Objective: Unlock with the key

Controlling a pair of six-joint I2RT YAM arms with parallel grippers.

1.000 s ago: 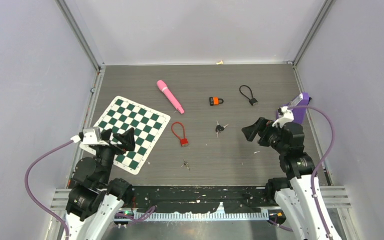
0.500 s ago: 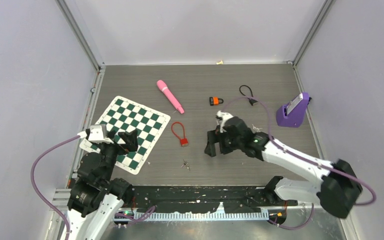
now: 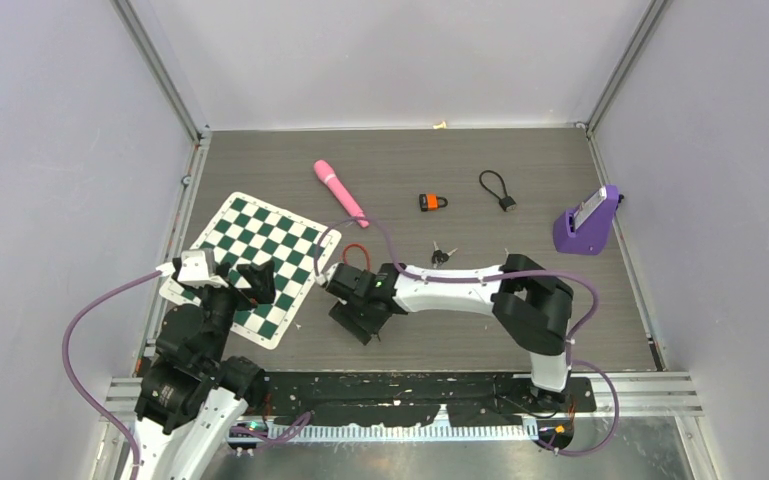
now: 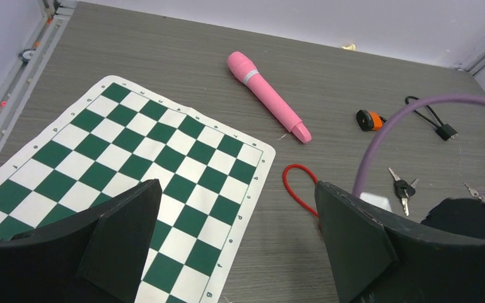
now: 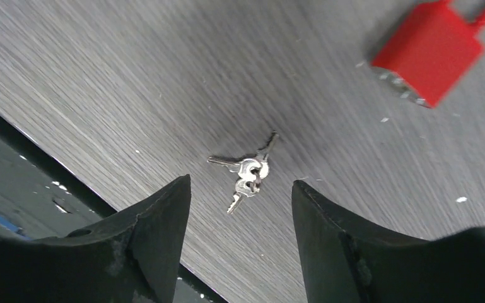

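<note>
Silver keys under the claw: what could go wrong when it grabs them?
The silver keys lie flat, so the right gripper may slide over them or nudge them toward the nearby table edge. They might also fit the orange padlock, not the red padlock.

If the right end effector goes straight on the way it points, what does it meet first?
Most likely the small silver key bunch on the table, directly ahead of the right end effector; depth unclear.

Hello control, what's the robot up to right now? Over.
Left gripper open over the chessboard mat. Right gripper open, jaws straddling the silver keys, not yet gripping. Red padlock close by, nothing blocking.
</note>
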